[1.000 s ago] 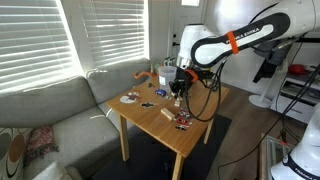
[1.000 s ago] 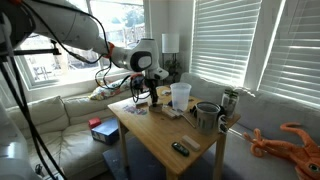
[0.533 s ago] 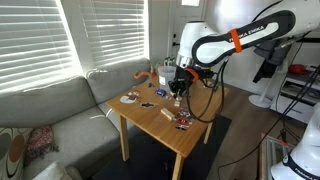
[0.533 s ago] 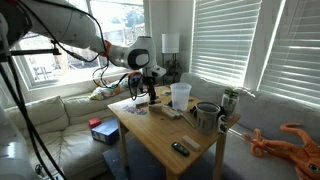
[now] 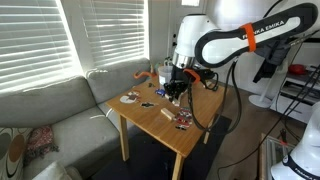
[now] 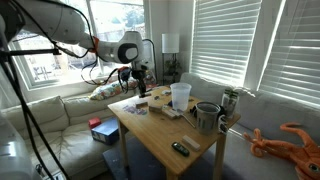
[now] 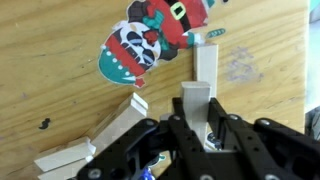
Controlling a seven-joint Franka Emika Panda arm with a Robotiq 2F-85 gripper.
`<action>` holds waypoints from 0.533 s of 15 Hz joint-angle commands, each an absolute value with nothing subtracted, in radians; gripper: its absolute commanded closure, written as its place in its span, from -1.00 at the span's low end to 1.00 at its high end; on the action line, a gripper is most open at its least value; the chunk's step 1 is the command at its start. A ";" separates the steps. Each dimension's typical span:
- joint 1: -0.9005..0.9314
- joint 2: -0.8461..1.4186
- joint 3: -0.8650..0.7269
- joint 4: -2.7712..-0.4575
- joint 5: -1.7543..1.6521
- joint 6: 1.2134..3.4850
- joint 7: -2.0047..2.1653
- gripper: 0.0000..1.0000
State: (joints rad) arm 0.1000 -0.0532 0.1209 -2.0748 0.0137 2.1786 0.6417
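In the wrist view my gripper (image 7: 195, 128) is shut on a pale wooden block (image 7: 195, 100) that stands upright between the jaws, above the wooden table (image 7: 60, 60). Below it lie another wooden block (image 7: 205, 65) and a few more blocks (image 7: 118, 125) to the left, next to a colourful Santa-like cutout (image 7: 150, 35). In both exterior views the gripper (image 5: 174, 88) (image 6: 139, 88) hangs a little above the table (image 5: 150, 115) near its far side.
On the table (image 6: 160, 135) stand a clear plastic cup (image 6: 180, 96), a metal pot (image 6: 207, 115), a can (image 6: 229, 102) and a dark remote (image 6: 180, 148). A small potted plant (image 5: 130, 98) sits near the couch (image 5: 50, 110). Window blinds run behind.
The arm has risen and carried the gripper, still shut on the block, up and a little sideways from where it was over the table.
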 commanded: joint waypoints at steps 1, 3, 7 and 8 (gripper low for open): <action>0.124 -0.008 0.149 -2.006 0.019 2.136 0.670 0.86; 0.137 0.026 0.159 -1.974 0.023 2.123 0.675 0.86; 0.158 0.101 0.164 -1.912 0.010 2.100 0.684 0.86; 0.163 0.122 0.161 -1.899 0.006 2.096 0.683 0.86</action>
